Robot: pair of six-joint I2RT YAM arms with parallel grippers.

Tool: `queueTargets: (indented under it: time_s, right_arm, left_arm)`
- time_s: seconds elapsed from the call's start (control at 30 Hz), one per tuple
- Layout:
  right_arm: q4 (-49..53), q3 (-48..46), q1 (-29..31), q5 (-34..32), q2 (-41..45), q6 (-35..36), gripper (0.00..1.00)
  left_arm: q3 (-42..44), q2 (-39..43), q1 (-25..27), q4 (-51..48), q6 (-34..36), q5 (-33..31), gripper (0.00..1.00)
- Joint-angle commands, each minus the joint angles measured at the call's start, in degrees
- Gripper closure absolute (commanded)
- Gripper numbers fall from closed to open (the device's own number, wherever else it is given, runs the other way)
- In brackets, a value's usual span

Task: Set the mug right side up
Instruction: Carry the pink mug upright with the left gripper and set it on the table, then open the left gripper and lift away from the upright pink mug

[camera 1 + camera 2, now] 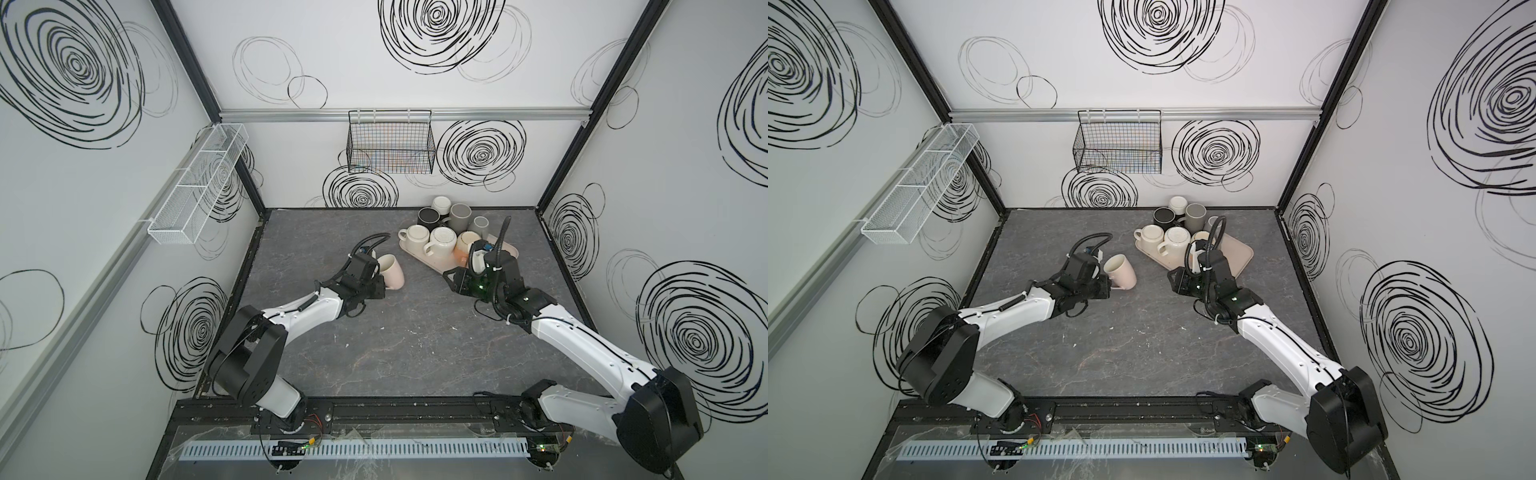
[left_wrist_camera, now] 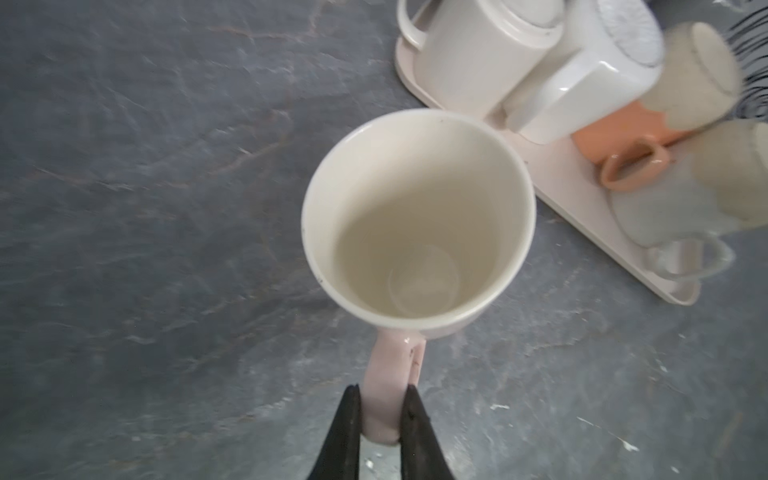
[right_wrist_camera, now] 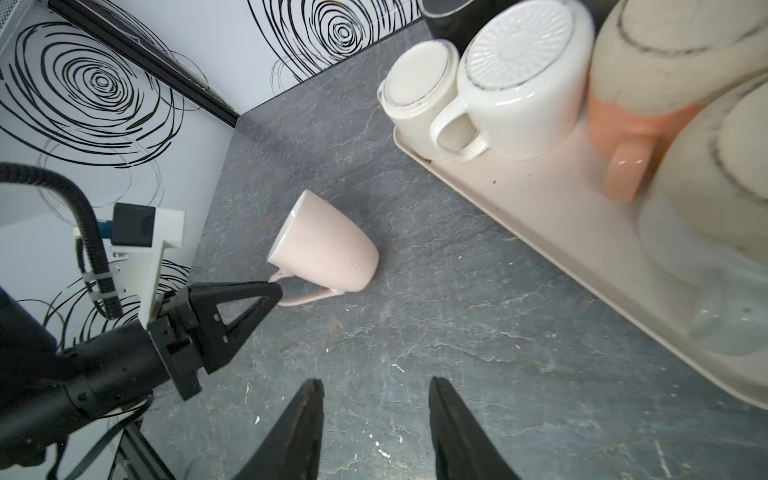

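The pale pink mug [image 1: 392, 272] [image 1: 1121, 272] is tilted left of the table's middle, with its mouth turned up and to the left. Its base edge is low, at or just above the grey tabletop. My left gripper [image 2: 382, 395] [image 1: 384, 286] is shut on the mug's handle, seen from the side in the right wrist view [image 3: 274, 286], where the mug [image 3: 328, 249] leans over. The mug's cream inside [image 2: 415, 220] is empty. My right gripper [image 3: 374, 386] [image 1: 451, 276] is open and empty, over bare table beside the tray's front edge.
A beige tray [image 1: 509, 251] [image 3: 540, 195] at the back right holds several upside-down mugs, among them an orange one [image 2: 615, 137]. Grey, black and white mugs [image 1: 459, 216] stand behind it. A black wire basket [image 1: 390, 143] hangs on the back wall and a white mesh shelf [image 1: 199, 183] on the left wall.
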State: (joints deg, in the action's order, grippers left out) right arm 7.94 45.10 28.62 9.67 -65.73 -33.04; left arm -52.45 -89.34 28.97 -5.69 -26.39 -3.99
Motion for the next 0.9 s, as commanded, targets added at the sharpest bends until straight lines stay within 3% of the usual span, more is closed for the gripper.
queueTargets:
  time_s: [0.0,0.13,0.37,0.8,0.87]
  right_arm:
    - [5.58,0.74,-1.16,-2.80,1.37,4.28,0.54]
    - [7.75,0.02,-1.62,-5.33,1.90,5.59,0.53]
    - [9.19,-3.06,-4.16,-3.40,2.21,4.69,0.52]
    - [12.87,-5.70,-6.81,-6.93,3.86,5.44,0.50]
    - [13.03,-6.37,-6.84,-7.54,3.78,5.20,0.50]
  left_arm:
    - [-6.08,-2.20,-2.64,-8.94,7.53,-11.83,1.00]
    - [-11.88,-6.72,-6.53,-11.39,10.99,-16.40,1.00]
    - [-20.40,-15.71,-12.12,-10.22,14.27,-18.03,1.00]
    - [-39.98,-30.60,-14.60,-14.73,15.23,-16.93,1.00]
    - [-40.59,-31.21,-14.31,-15.50,14.46,-16.87,0.85]
